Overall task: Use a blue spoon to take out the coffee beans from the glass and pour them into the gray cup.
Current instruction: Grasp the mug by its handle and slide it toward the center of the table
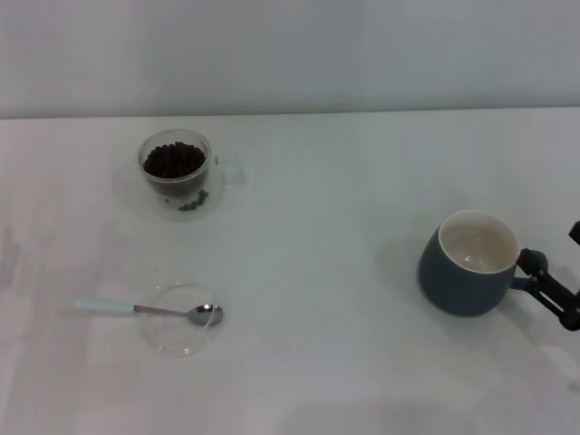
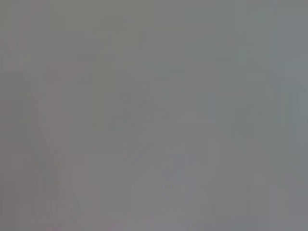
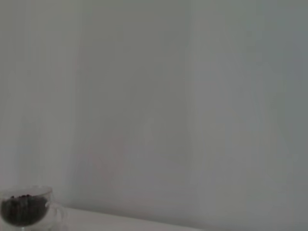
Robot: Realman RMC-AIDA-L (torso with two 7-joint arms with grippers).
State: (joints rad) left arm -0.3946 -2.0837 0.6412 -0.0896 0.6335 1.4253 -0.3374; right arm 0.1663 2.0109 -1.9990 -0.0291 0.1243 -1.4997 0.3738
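Note:
The glass (image 1: 177, 170) stands at the far left of the white table, filled with coffee beans (image 1: 173, 161); it also shows in the right wrist view (image 3: 24, 211). The blue spoon (image 1: 149, 311) lies at the near left, its bowl resting over a shallow clear glass dish (image 1: 181, 337) and its pale handle pointing left. The gray cup (image 1: 467, 265) stands upright at the right, its cream inside bare. My right gripper (image 1: 548, 283) is at the table's right edge, right against the cup's handle side. My left gripper is out of view.
The white table (image 1: 326, 227) meets a pale wall at the back. A few loose beans (image 1: 190, 205) lie at the glass's foot. The left wrist view shows only a plain grey surface.

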